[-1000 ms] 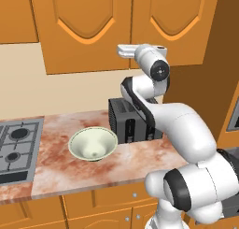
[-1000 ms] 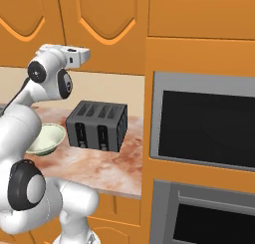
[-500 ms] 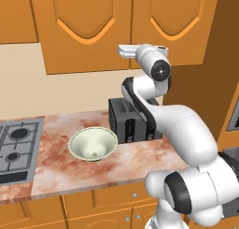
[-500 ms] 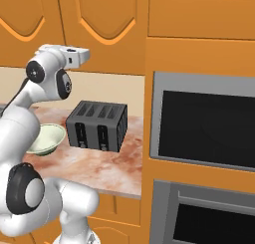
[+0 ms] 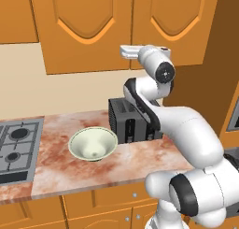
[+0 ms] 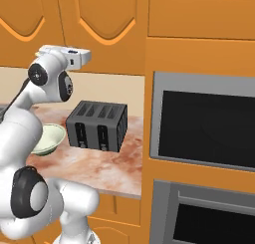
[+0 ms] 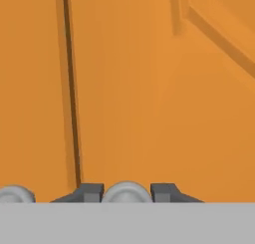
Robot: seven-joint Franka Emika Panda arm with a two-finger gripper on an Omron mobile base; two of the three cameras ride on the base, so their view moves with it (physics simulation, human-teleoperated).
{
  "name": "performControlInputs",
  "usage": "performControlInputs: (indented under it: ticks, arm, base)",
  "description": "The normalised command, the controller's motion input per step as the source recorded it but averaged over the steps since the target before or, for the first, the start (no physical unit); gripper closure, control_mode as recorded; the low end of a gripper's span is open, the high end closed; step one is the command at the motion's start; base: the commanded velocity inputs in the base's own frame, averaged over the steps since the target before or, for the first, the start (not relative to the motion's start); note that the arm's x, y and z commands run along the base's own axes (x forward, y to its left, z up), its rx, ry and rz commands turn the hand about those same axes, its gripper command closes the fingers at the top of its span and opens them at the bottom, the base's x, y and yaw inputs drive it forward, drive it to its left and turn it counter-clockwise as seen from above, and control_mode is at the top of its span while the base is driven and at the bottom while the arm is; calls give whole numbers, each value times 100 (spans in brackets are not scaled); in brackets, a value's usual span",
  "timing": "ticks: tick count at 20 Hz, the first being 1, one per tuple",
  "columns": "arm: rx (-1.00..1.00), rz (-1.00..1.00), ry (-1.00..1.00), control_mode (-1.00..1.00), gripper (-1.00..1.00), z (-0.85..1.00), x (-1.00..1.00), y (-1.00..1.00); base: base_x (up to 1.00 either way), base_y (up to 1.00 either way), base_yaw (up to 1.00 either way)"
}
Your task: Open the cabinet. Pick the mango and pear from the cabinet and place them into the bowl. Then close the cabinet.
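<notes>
We have drawn back slightly over the last second: in the left base view our hand sits a touch lower and farther from the cabinet (image 5: 126, 27), at the lower edge of its doors near mid-frame. In the hand view our fingers (image 7: 92, 192) stand narrowly apart with the right door's knob (image 7: 127, 192) between them at bottom centre. A second knob (image 7: 15, 194) sits at lower left, past the seam. The left door looks shut and the right one barely open, so mango and pear are hidden. The bowl (image 5: 93, 144) waits on the table (image 5: 140, 158), left of the toaster (image 5: 126, 120). We judge the pull has begun.
</notes>
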Motion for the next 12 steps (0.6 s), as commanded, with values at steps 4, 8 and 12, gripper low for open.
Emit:
performControlInputs:
  ticks: [4,8,12]
  arm:
    - [1,9,-11,-100,100,22,-61,-41]
    - [2,6,-11,-100,100,31,-86,-49]
    - [2,6,-8,-100,100,45,-88,-62]
  base:
    - [0,0,0]
    - [0,0,0]
    - [0,0,0]
